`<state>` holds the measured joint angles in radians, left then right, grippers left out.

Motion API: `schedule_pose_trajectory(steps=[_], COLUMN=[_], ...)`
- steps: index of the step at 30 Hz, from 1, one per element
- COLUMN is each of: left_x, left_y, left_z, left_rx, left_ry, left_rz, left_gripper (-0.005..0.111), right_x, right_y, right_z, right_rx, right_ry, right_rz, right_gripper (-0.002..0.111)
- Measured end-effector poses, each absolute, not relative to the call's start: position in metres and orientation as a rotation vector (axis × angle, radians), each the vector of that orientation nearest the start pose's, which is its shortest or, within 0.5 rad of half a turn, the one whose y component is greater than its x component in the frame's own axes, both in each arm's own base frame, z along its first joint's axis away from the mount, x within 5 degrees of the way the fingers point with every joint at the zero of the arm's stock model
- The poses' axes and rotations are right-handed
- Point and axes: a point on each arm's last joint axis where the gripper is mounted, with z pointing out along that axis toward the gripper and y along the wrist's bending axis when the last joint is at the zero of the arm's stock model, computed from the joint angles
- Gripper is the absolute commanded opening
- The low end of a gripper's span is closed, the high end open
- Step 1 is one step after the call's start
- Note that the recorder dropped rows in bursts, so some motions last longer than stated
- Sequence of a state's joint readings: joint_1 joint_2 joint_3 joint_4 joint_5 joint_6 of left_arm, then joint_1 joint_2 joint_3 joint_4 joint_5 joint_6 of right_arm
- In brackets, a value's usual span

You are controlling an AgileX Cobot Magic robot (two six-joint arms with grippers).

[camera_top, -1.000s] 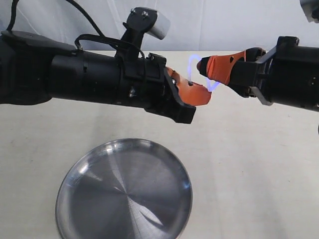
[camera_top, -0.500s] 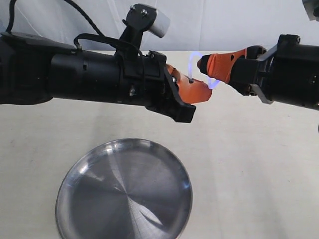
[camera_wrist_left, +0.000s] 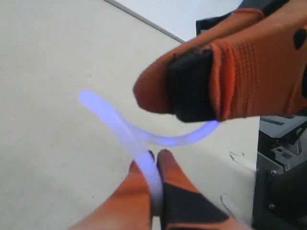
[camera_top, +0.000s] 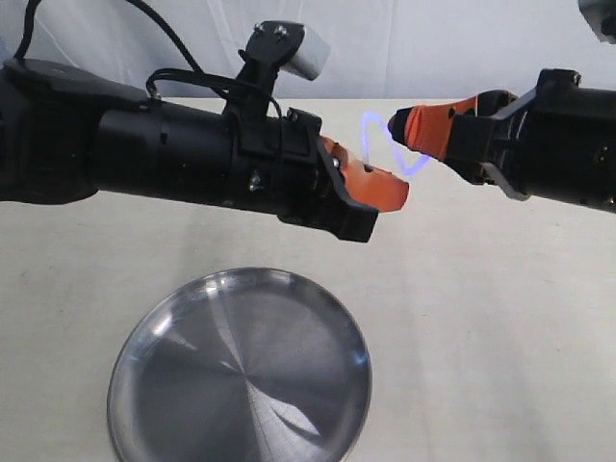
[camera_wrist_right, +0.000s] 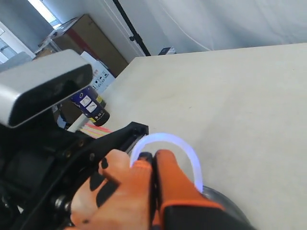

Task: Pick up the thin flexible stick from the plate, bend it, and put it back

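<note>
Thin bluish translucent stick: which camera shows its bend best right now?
Left wrist view: the thin bluish translucent stick fills the frame, curving from the left gripper round to the right gripper. Exterior view shows a small distant squiggle; right wrist view only an arch.

No legible text anywhere, labels on a dark can too blurred to read

The stick is glowing bluish-violet; the left pincer and right pincer are showing orange and black; the plate is shining silver, radially streaked.
</note>
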<state>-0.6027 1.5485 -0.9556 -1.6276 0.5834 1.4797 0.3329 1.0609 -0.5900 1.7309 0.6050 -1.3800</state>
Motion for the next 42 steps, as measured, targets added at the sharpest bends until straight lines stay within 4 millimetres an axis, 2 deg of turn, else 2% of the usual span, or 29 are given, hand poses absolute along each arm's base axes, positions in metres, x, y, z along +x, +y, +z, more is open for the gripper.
schedule_pose_trajectory(steps=[6,8,15,23,26,29,33,37,40,42], left_x=[0.239,0.237,0.233,0.232,0.233,0.234,0.239,0.242,0.243,0.241], left_y=[-0.227,-0.226,-0.22,-0.208,-0.199,-0.185,-0.162,-0.14,-0.128,-0.124], left_z=[0.263,0.26,0.249,0.236,0.23,0.224,0.223,0.232,0.246,0.257], left_rx=[0.871,0.883,0.885,0.89,0.862,0.854,0.735,0.616,0.541,0.497], left_ry=[2.049,2.09,2.265,2.439,2.537,2.63,2.718,2.701,2.63,2.581], left_rz=[-1.054,-1.057,-0.981,-0.811,-0.674,-0.446,-0.105,0.196,0.311,0.32], left_gripper=[0.034,0.04,0.041,0.04,0.04,0.04,0.033,0.015,0.0,0.0], right_x=[0.181,0.18,0.181,0.193,0.197,0.198,0.197,0.198,0.198,0.197], right_y=[0.117,0.117,0.116,0.104,0.098,0.096,0.101,0.115,0.132,0.145], right_z=[0.295,0.295,0.295,0.289,0.286,0.286,0.283,0.268,0.252,0.239], right_rx=[-0.385,-0.389,-0.384,-0.258,-0.224,-0.21,-0.265,-0.343,-0.419,-0.468], right_ry=[1.886,1.885,1.887,1.932,1.948,1.953,1.967,2.044,2.119,2.175], right_rz=[1.043,1.049,1.037,0.834,0.743,0.71,0.751,0.884,0.96,0.989], right_gripper=[-0.001,-0.001,-0.001,-0.001,-0.001,-0.001,-0.001,-0.001,-0.001,-0.001])
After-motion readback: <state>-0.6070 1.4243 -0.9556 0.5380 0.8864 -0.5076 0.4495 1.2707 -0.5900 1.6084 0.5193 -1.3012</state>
